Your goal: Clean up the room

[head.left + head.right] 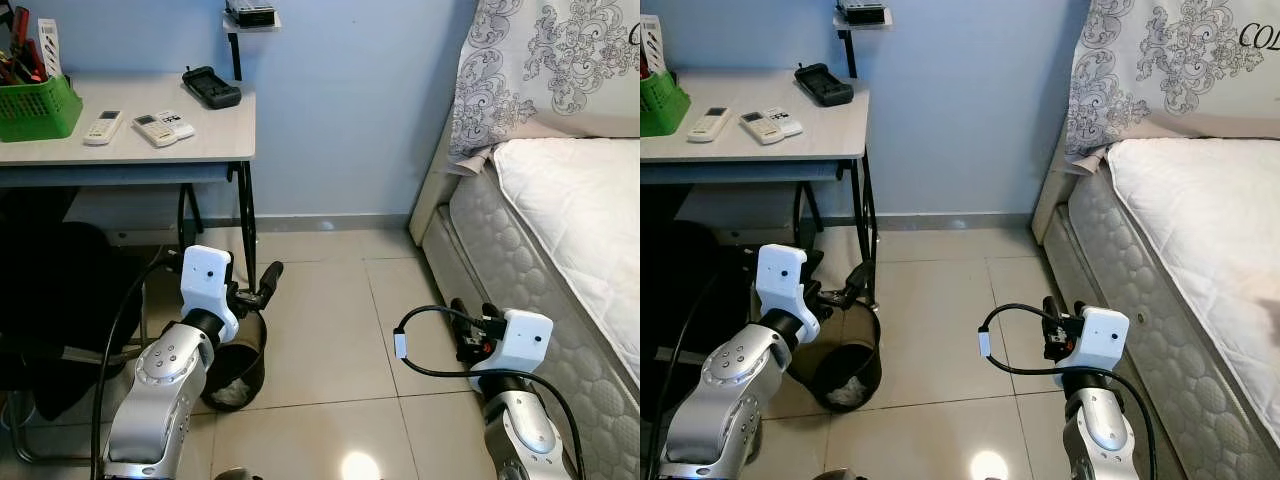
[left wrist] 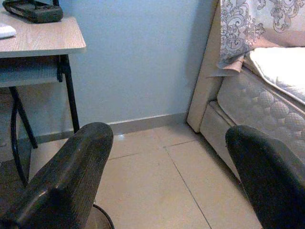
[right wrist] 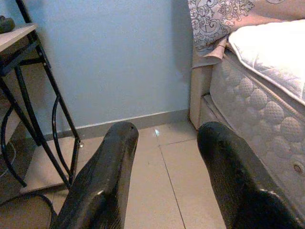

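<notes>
Between the worktop (image 1: 200,150) and the bed (image 1: 560,230), both arms are held out high over the tiled floor (image 1: 320,330). Left pincer (image 1: 262,285) hangs with fingers apart above a black bin (image 1: 238,375) holding crumpled white paper (image 1: 232,392), beside the worktop's leg. Right pincer (image 1: 470,315), fingers also apart, sits near the mattress side. On the worktop lie three white remotes (image 1: 140,127), a green basket (image 1: 38,108) and a black device (image 1: 211,87).

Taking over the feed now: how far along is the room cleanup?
The bin beside the desk already holds crumpled white waste. Nothing is in hand: left gripper and right gripper are open, empty, over the tiled floor. Left: three remotes and a black case on the desk.
</notes>
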`<state>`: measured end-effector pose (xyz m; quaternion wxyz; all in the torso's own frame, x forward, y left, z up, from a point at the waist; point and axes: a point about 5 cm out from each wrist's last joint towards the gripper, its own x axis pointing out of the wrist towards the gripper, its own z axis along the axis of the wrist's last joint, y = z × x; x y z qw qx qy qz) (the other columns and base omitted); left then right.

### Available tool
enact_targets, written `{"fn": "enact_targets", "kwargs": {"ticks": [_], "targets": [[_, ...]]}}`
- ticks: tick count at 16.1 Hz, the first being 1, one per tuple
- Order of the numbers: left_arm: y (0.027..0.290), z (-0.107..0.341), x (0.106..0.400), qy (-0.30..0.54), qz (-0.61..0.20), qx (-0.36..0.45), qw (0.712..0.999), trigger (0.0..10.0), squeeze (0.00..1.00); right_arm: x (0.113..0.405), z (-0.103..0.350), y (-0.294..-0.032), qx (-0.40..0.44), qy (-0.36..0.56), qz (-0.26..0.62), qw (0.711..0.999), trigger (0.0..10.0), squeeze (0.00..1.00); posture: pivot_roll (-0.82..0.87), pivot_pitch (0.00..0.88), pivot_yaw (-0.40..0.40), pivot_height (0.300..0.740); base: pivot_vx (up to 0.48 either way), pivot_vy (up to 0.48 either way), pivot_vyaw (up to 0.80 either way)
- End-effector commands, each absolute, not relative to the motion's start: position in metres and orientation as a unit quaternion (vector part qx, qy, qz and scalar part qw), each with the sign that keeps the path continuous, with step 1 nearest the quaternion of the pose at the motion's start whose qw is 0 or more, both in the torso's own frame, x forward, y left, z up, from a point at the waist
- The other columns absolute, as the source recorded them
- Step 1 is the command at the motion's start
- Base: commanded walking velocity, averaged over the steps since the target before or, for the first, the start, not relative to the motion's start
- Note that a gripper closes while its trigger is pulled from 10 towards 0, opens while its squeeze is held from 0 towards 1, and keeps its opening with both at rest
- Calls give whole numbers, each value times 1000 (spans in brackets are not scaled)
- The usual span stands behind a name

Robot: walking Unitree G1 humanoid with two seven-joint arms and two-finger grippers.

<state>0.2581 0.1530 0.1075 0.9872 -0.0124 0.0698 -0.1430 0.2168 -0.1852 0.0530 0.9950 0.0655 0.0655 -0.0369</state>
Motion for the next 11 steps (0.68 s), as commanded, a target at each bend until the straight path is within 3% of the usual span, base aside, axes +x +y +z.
{"fn": "enact_targets", "kwargs": {"ticks": [1,2,5,6,8,9,11], "targets": [[159,119,269,102,-67,-1,993,10000,0,258,80,-130,89,63,45,993,10000,0,-10,0,-38,728,0,0,0],[178,111,270,60,-62,-53,995,10000,0,263,77,-143,148,34,19,988,10000,0,-2,0,-23,728,0,0,0],[188,112,270,58,-57,-47,996,10000,0,269,84,-147,124,25,0,992,10000,0,-13,0,-21,728,0,0,0],[182,121,264,29,-76,-32,996,10000,0,264,88,-156,122,8,-35,992,10000,0,-9,0,-21,728,0,0,0],[191,119,234,32,-107,18,994,10000,0,230,74,-174,46,33,-25,998,10000,0,-1,0,-21,728,0,0,0],[186,114,227,37,-94,14,995,10000,0,217,67,-173,49,46,-2,998,10000,0,3,0,-23,728,0,0,0],[171,120,240,11,-103,31,994,10000,0,227,76,-152,23,20,38,999,10000,0,-3,0,-22,728,0,0,0]]}}
